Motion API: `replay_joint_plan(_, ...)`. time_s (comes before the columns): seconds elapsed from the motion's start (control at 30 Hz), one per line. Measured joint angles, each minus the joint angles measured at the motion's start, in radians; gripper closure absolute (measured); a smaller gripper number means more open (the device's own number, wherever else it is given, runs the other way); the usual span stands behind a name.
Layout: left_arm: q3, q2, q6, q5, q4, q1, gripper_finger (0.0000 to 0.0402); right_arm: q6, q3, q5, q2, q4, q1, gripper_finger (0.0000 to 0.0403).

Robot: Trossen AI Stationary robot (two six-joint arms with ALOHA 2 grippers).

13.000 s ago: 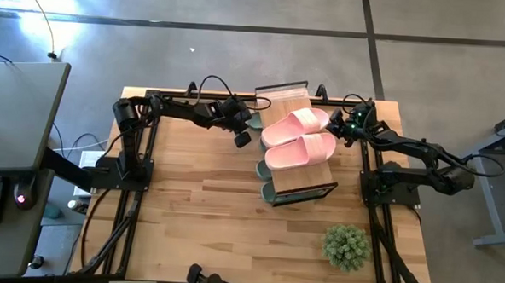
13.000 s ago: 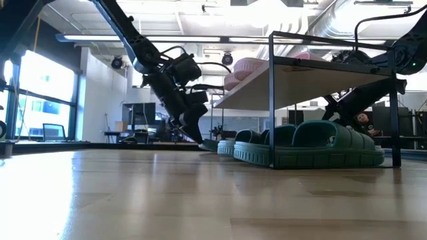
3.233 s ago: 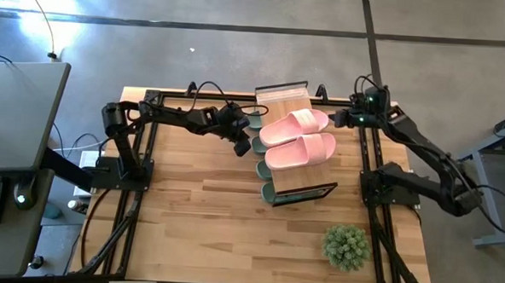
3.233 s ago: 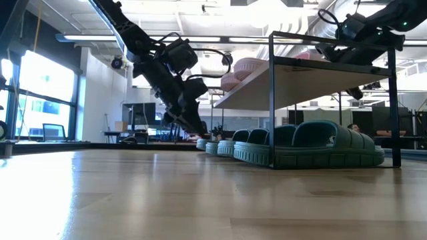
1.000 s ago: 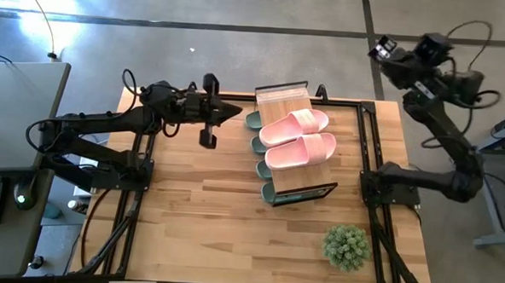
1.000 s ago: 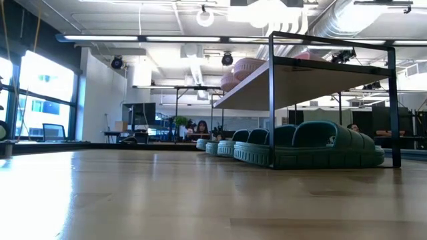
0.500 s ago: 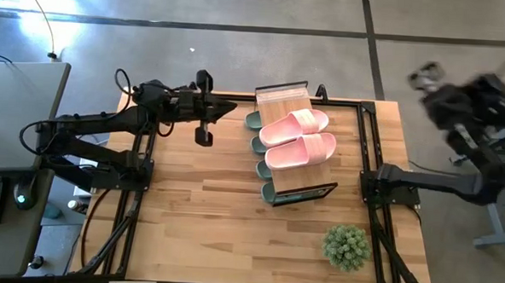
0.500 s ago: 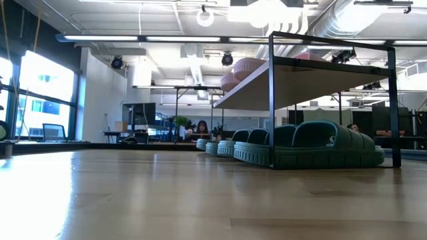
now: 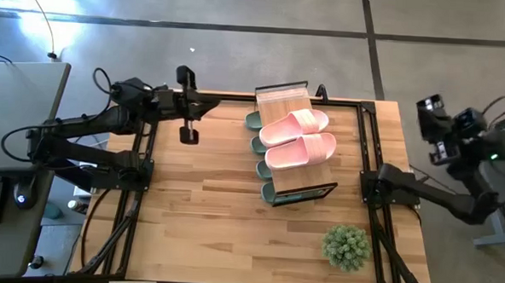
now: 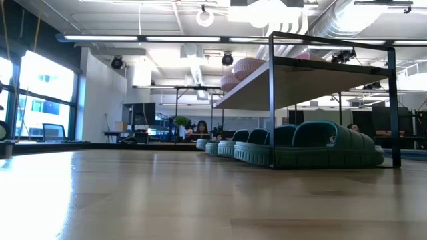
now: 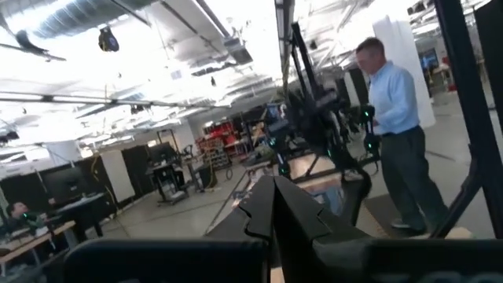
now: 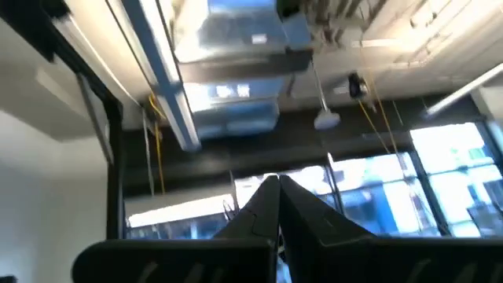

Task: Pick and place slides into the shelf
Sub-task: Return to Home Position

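Pink slides [image 9: 294, 124] sit atop the shelf [image 9: 280, 98] at the worktop's [image 9: 207, 199] far edge, green slides [image 10: 320, 145] beneath; they are likely light, soft and grippy, best pinched across the strap. The left tool [image 11: 273, 187], over the far-left corner, and the right tool [image 12: 277, 185], off the right edge, are both closed and empty.

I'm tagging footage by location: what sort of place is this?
Probably an open-plan robotics lab: pale round ceiling ducts left exposed, desks with dark monitors in the background, and a second dark robot-arm rig standing farther off, with a person beside it.
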Motion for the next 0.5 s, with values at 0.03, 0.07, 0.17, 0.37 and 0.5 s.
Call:
replay_joint_plan(0.03, 0.000, -0.012, 0.002, 0.000, -0.005, 0.000, 0.0402, 0.018, -0.050, 0.004, -0.034, 0.050, 0.000, 0.0403)
replay_joint_plan(0.07, 0.000, -0.025, 0.003, 0.000, -0.010, -0.001, 0.0402, 0.033, -0.096, 0.009, -0.067, 0.092, 0.000, 0.0403)
replay_joint_plan(0.17, -0.006, -0.061, 0.026, -0.015, -0.035, -0.015, 0.0402, 0.068, -0.191, 0.050, -0.162, 0.121, 0.000, 0.0403)
replay_joint_plan(0.37, -0.127, -0.188, 0.006, -0.051, 0.005, -0.019, 0.0402, 0.116, -0.292, 0.062, -0.210, 0.159, 0.000, 0.0403)
replay_joint_plan(0.5, -0.230, -0.285, -0.049, -0.110, 0.027, -0.018, 0.0402, 0.118, -0.326, 0.057, -0.219, 0.131, -0.002, 0.0403)
